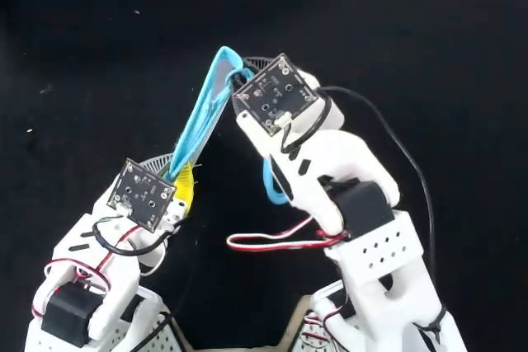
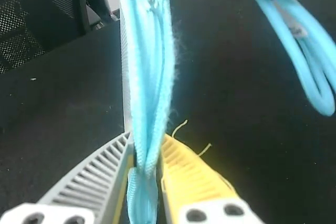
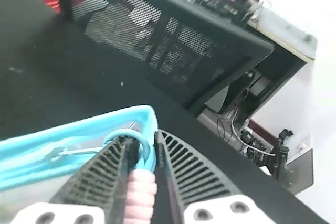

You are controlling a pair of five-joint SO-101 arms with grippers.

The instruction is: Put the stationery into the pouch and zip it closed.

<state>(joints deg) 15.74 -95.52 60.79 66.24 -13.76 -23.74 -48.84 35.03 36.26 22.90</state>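
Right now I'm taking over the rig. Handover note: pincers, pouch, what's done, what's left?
Left pincer: shut on one end of the light blue pouch.
Right pincer: shut on the blue strap tied to the zipper pull.
The pouch is held stretched between both arms above the black table. Its blue loop strap hangs from the right pincer.
Done: pouch gripped at one end, and the zipper pull's strap gripped.
Left: cannot tell whether the stationery is inside or the zip is fully closed. Check both before releasing.

Pouch (image 1: 200, 121) stretched from left hand (image 2: 146, 136) to right hand (image 3: 144, 137) bars centre; bench (image 1: 74, 80) open at 10 and 2 o'clock.
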